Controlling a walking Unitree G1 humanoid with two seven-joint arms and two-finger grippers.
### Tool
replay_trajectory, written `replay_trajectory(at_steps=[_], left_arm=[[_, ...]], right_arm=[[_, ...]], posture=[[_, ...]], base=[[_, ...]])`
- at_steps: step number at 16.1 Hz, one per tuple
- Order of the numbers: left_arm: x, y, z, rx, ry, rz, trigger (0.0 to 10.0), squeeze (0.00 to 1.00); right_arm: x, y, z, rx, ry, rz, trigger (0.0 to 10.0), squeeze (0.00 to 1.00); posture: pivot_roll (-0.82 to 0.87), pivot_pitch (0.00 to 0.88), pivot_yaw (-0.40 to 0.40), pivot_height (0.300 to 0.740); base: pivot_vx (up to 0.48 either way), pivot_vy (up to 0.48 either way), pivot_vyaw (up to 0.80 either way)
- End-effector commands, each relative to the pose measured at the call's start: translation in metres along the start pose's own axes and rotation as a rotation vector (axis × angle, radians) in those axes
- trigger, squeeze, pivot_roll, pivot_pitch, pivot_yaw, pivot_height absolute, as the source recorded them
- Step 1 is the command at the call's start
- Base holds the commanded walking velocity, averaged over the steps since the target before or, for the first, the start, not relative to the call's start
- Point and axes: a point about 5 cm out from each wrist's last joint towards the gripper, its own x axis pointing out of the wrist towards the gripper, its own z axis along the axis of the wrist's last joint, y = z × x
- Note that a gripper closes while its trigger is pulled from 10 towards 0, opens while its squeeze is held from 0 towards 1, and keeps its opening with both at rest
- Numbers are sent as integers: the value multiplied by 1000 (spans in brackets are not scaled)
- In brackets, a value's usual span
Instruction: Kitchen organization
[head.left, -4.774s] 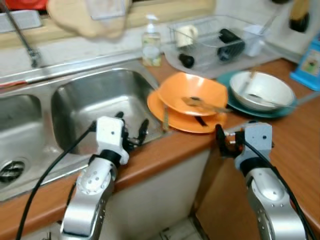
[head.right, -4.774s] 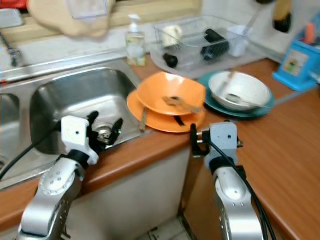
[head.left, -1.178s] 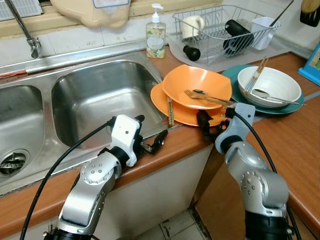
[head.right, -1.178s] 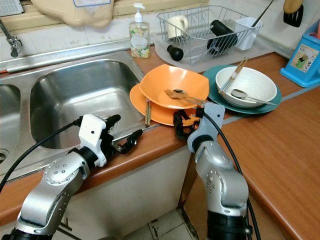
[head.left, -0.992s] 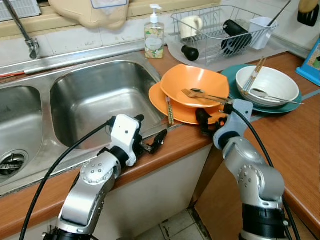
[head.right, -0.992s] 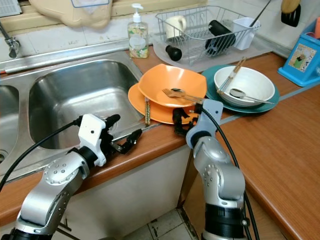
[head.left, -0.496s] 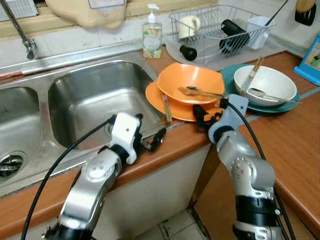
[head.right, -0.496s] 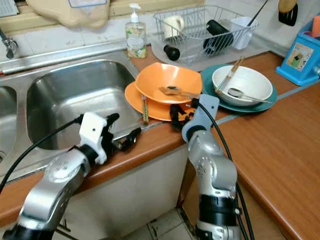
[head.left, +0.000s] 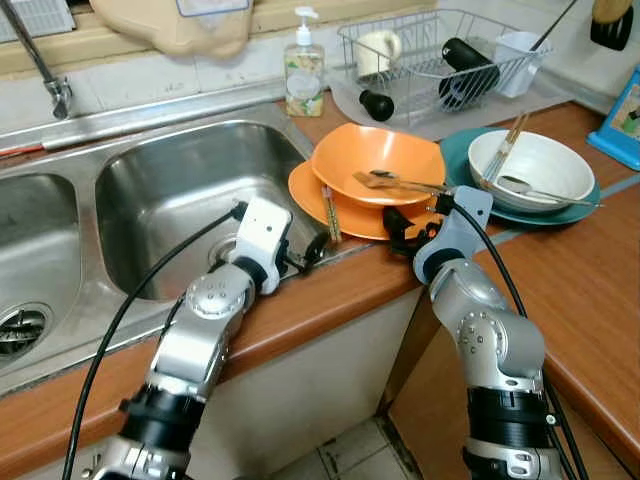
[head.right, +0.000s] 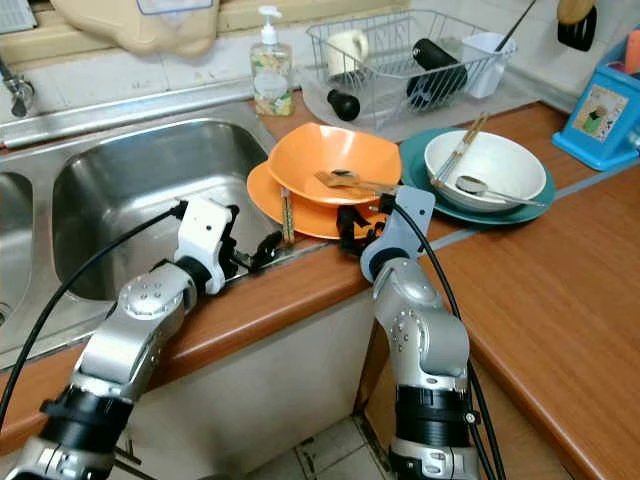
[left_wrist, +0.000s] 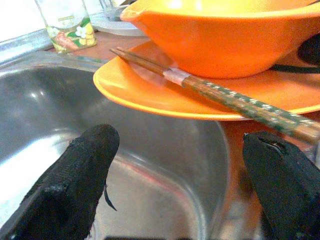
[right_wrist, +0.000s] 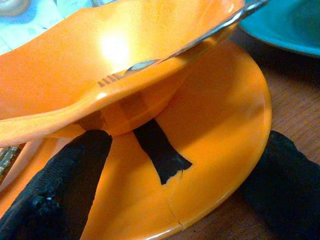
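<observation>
Both grippers have their fingers spread. Right gripper (head.left: 408, 226) reaches the near rim of the orange plate (head.left: 355, 222), one finger (right_wrist: 55, 187) by the bowl's underside and the other past the plate's edge, gripping nothing. Left gripper (head.left: 303, 255) hovers at the sink's right rim, its fingers (left_wrist: 75, 180) open toward the plate. An orange bowl (head.left: 380, 160) sits on the plate, glossy, with a fork (head.left: 385, 180) lying across it. A strip of black tape (right_wrist: 161, 150) covers the plate, with a thin crack running from it to the rim. Dark patterned chopsticks (head.left: 326, 202) lie on the plate's left side, ends jutting over the sink rim. The counter (head.left: 590, 270) is reddish-brown wood. Right of the orange pair, a white bowl (head.left: 530, 165) holding chopsticks and a spoon sits on a teal plate (head.left: 462, 152). The steel sink (head.left: 190, 190) fills the counter's left part. At the back edge stand a soap bottle (head.left: 303, 65) and a wire rack (head.left: 440, 55) holding a mug and a dark bottle.
</observation>
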Motion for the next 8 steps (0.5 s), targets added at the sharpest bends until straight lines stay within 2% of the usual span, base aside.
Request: replay_trajectory(at_steps=[1, 8], left_arm=[[2, 3, -4, 28, 21, 4, 10000, 0], [25, 20, 0, 74, 9, 51, 10000, 0]], right_arm=[[2, 3, -6, 7, 35, 8, 10000, 0], [2, 5, -6, -2, 34, 10, 10000, 0]], posture=[[-29, 0, 50, 740], [-35, 0, 56, 740]], base=[[0, 0, 0], [0, 0, 0]])
